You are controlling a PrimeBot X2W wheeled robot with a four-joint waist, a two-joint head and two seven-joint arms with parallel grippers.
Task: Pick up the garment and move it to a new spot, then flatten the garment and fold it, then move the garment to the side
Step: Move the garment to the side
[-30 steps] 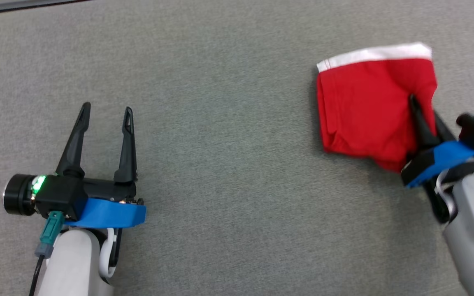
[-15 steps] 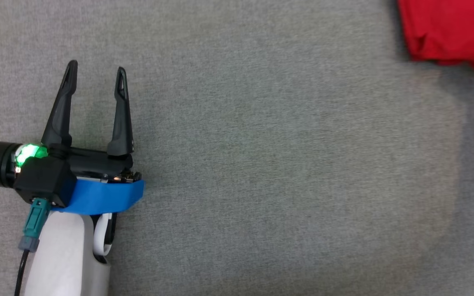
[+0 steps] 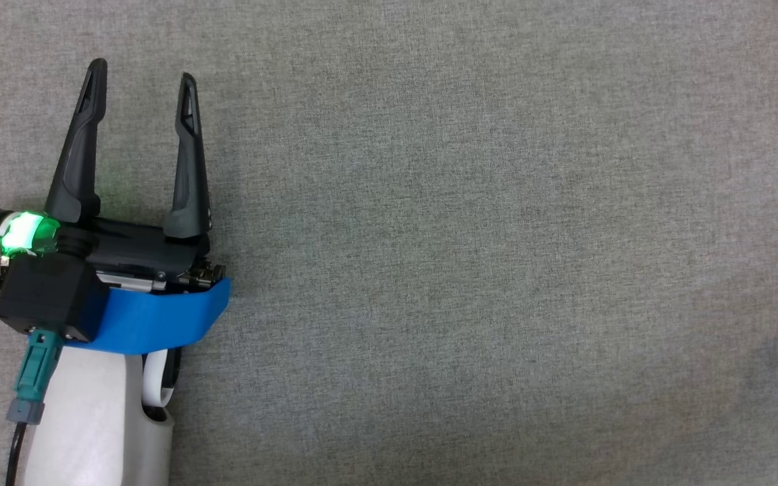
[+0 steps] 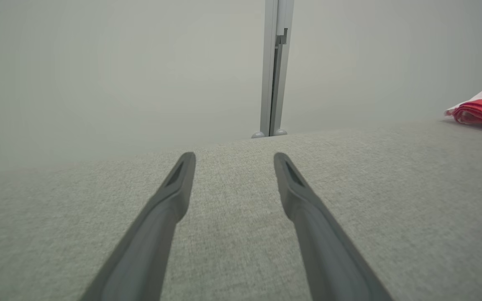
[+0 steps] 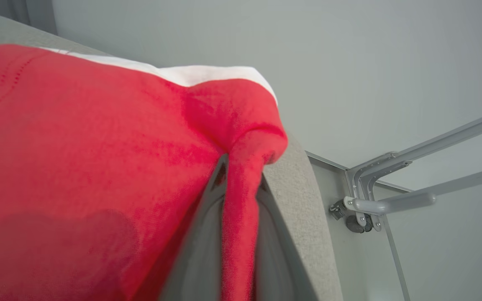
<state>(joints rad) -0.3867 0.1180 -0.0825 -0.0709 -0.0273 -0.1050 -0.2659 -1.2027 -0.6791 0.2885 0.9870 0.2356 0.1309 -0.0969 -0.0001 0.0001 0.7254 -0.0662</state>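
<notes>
**Right claw**: clenched on a pinched fold of the red garment, which sits folded near the worktop's right edge. **Left claw**: released and bare, over the worktop's left part, well apart from the garment. Folding appears done. The move aside looks nearly complete, with only the release left.

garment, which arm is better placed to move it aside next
Right. The right gripper is shut on a fold of the red garment by the table edge; the left gripper hangs open and empty over the table, well away.
</notes>
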